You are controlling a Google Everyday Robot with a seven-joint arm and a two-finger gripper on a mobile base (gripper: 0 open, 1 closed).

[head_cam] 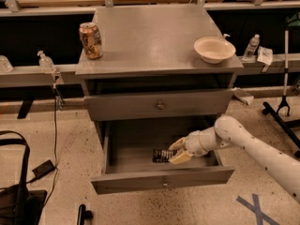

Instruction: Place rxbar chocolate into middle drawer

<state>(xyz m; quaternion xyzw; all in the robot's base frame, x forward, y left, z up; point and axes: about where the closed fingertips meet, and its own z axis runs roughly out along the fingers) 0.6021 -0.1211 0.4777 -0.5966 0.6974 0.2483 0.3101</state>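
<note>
The middle drawer (161, 181) is pulled open below the shut knobbed drawer (161, 105). My gripper (174, 152) reaches into it from the right, low over the drawer floor. It is shut on the rxbar chocolate (162, 155), a small dark bar with pale lettering that sticks out to the left of the fingers (180, 157). The bar hangs at or just above the floor near the drawer's middle; I cannot tell if it touches.
On the cabinet top stand an orange-patterned can (90, 40) at the left and a white bowl (214, 49) at the right. A black bag (14, 191) and cable lie on the floor at left. A stand's black legs (281, 111) are at right.
</note>
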